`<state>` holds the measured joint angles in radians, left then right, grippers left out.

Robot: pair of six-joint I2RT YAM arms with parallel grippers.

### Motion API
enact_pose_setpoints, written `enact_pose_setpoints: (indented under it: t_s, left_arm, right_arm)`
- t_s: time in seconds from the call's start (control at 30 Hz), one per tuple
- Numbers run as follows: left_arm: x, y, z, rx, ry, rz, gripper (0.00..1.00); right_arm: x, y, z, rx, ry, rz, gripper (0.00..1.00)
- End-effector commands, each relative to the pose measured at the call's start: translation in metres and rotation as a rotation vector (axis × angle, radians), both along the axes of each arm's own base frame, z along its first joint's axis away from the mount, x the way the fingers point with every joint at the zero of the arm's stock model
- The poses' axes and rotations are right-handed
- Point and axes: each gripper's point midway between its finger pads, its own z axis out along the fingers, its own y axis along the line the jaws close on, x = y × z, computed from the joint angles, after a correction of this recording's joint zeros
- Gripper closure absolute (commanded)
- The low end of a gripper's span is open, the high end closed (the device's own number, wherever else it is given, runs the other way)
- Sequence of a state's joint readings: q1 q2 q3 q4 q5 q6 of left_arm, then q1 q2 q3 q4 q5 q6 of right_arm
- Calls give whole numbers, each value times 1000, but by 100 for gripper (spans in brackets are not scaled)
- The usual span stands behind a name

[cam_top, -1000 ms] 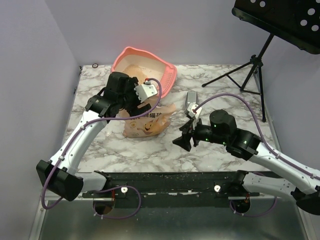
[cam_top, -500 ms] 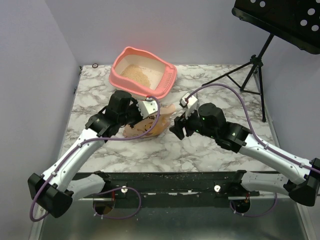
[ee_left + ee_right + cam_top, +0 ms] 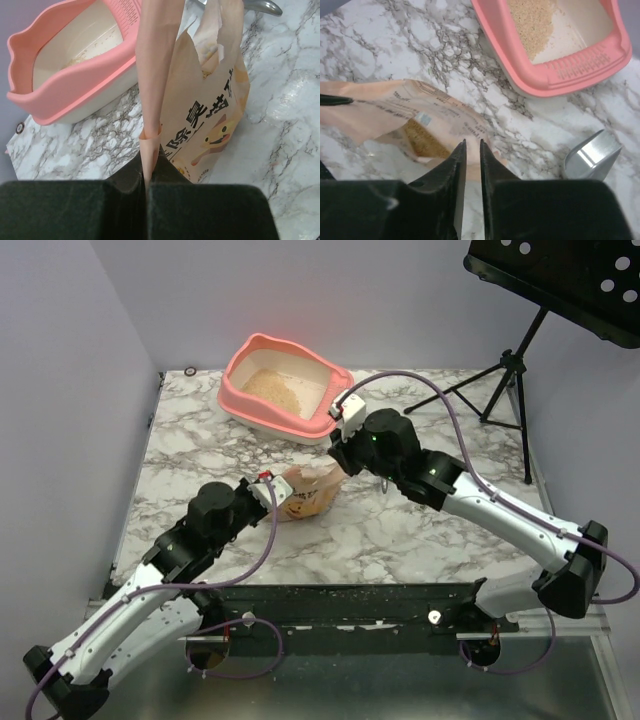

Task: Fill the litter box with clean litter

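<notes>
I see my left gripper [image 3: 148, 167] pinched shut on a paper flap of the litter bag [image 3: 210, 120]; my right gripper [image 3: 470, 150] shows only a slit at the bag's mouth, and I cannot tell whether it grips; the litter box [image 3: 265, 418] sits just behind, with clean litter [image 3: 272, 387] heaped inside.

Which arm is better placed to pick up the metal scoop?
Probably the right: the metal scoop lies close beside the right hand, while the left hand is busy pinching an edge of the litter bag.
</notes>
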<state>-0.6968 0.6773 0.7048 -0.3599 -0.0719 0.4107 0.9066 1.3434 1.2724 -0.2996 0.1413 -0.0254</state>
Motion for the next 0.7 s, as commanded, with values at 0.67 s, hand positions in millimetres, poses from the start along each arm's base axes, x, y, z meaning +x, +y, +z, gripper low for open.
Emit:
enact_pose_setpoints:
  t_s: [0.67]
  left_arm:
    - [-17, 9, 15, -170, -107, 11, 100]
  right_arm:
    - [-45, 61, -67, -181, 240, 578, 99]
